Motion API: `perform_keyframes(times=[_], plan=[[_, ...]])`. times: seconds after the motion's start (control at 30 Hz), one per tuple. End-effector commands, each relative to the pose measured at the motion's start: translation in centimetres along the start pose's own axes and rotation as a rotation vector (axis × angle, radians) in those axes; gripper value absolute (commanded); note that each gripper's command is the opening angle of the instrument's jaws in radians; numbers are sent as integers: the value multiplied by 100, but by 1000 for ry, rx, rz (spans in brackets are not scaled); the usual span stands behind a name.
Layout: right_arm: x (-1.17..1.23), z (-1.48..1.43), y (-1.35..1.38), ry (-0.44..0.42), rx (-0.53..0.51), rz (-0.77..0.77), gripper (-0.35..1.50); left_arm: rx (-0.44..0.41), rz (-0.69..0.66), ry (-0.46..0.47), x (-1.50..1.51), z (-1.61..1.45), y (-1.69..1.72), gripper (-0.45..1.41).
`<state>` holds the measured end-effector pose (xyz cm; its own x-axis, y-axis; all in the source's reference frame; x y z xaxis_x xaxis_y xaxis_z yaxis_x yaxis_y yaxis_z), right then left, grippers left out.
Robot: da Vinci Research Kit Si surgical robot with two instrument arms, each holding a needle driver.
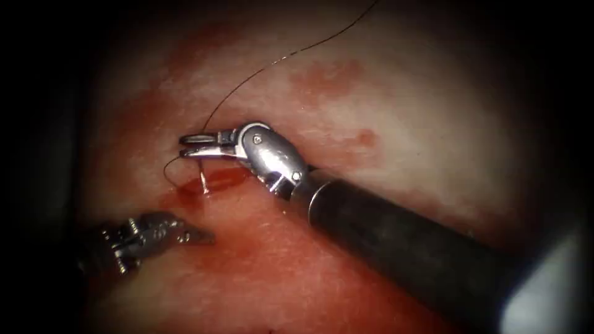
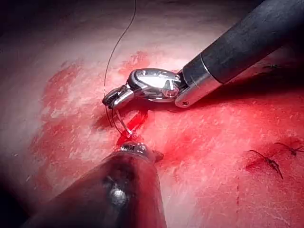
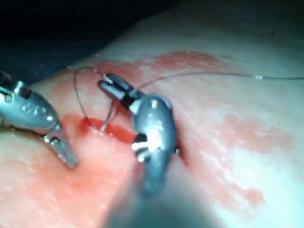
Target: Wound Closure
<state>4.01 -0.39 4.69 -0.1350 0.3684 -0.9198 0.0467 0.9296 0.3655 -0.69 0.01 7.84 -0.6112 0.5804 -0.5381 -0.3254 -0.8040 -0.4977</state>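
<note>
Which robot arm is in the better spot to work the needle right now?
Probably the right. The right tool is open at the needle near its upper end, with the tip in the cut. The left tool sits below the cut, shut, holding nothing.

Bright pool of light at centre, falling to deep black surround at every edge

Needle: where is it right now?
The needle is at the right hand's open jaws, not gripped, its lower end in the cut of the tissue; the left hand sits just below, holding nothing.
</note>
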Motion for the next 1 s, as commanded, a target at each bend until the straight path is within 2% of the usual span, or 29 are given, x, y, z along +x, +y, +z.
perform_keyframes(times=[0.03,0.63,1.0], plan=[[-2,8,2,4,12,26,-35,-2,1,0,-1,8,-2,-45],[2,9,-17,-47,52,326,-35,-6,1,1,-7,7,-6,-45],[-10,6,-32,-72,60,430,-35,-8,-3,1,-9,4,-7,-45]])
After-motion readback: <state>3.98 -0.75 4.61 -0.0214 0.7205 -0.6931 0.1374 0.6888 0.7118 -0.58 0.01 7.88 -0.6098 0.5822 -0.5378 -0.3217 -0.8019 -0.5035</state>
